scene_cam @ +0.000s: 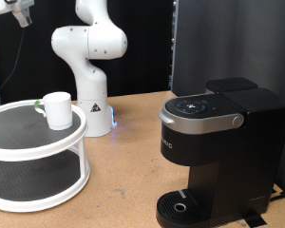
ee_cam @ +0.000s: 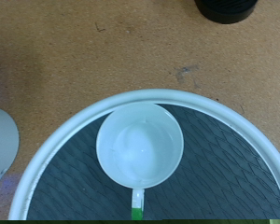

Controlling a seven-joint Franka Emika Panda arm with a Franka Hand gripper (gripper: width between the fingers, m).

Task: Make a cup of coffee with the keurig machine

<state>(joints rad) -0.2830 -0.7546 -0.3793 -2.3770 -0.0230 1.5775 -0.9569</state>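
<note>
While one cup [scene_cam: 58,109] sits on one tiered tray [scene_cam: 28,142], one keurig machine [scene_cam: 218,142] stands apart.

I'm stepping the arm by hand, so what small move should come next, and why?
Probably lower the claw straight toward the cup. The wrist view looks down into it, empty, on the white tiered stand, away from the coffee machine, whose drip tray is bare.

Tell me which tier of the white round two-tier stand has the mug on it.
The upper tier: the small white ceramic mug stands on its dark mat. The lower tier shows nothing on it in the exterior view.
</note>
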